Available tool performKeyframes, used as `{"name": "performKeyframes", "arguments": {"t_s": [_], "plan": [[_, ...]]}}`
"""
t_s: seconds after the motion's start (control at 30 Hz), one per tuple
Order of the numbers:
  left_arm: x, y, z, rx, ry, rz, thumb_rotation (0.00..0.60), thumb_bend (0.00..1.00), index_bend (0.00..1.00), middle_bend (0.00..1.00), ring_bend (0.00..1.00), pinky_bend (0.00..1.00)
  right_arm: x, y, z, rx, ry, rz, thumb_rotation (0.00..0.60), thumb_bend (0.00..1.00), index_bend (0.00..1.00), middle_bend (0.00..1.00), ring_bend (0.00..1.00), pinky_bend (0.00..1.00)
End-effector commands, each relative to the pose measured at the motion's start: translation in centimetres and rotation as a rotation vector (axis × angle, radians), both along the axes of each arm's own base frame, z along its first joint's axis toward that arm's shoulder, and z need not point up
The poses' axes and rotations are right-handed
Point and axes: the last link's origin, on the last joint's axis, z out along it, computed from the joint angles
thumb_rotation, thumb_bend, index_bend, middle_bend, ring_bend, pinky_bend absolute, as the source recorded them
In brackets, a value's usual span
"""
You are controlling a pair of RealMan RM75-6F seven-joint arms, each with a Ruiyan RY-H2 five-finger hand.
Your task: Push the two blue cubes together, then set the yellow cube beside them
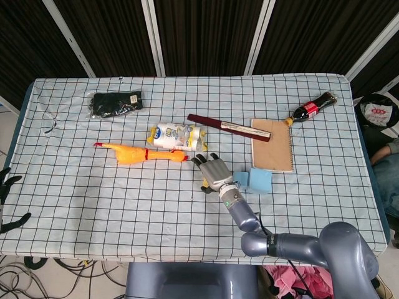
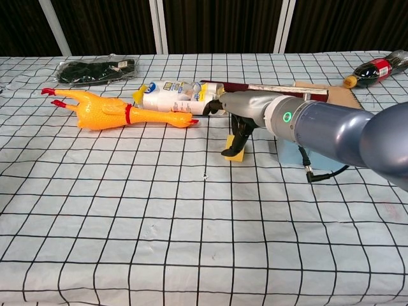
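Covering most of the head view, the checked tablecloth (image 1: 93,193) runs edge to edge, dark curtains behind. Right arm (image 1: 293,246) comes up from bottom centre-right, grey and bulky; in chest view it fills the right half. Notebook (image 1: 272,145), brown cover, lies right of centre, w/ a dark red fan-like stick (image 1: 229,127) angled just above-left of it. Blue cubes (image 1: 255,180) sit touching each other just below the notebook's lower left corner, right beside the right hand (image 1: 214,172); in chest view mostly hidden behind the forearm. Rubber chicken (image 1: 142,154), orange-yellow, lies left of centre; a white plastic packet (image 1: 176,136) sits just above its head end. Black gloves pack (image 1: 115,103) upper left. Cola bottle (image 1: 313,108) lies on its side upper right. Left hand (image 1: 7,199) shows at the far left edge, off the table, fingers apart, holding nothing. Right hand fingers point toward the packet; the chest view shows fingers (image 2: 234,141) curled down onto the yellow cube (image 2: 237,150), touching its top and left side. Can't tell if it's a real grip or just contact. Yellow cube sits on the cloth centre frame, left of the blue cubes, small gap between.
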Motion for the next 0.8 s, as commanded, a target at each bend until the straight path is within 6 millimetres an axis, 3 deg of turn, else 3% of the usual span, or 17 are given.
{"name": "performKeyframes", "arguments": {"t_s": [0.03, 0.8], "plan": [[-0.02, 0.0, 0.0, 0.0, 0.001, 0.001, 0.6, 0.04, 0.21, 0.07, 0.0, 0.0, -0.02, -0.05, -0.03, -0.002, -0.001, -0.001, 0.6, 0.23, 0.12, 0.08, 0.38, 0.09], [-0.11, 0.07, 0.0, 0.004, 0.01, 0.005, 0.6, 0.04, 0.22, 0.07, 0.0, 0.0, -0.33, -0.01, -0.39, 0.015, 0.001, 0.014, 0.6, 0.32, 0.18, 0.12, 0.44, 0.09]]}}
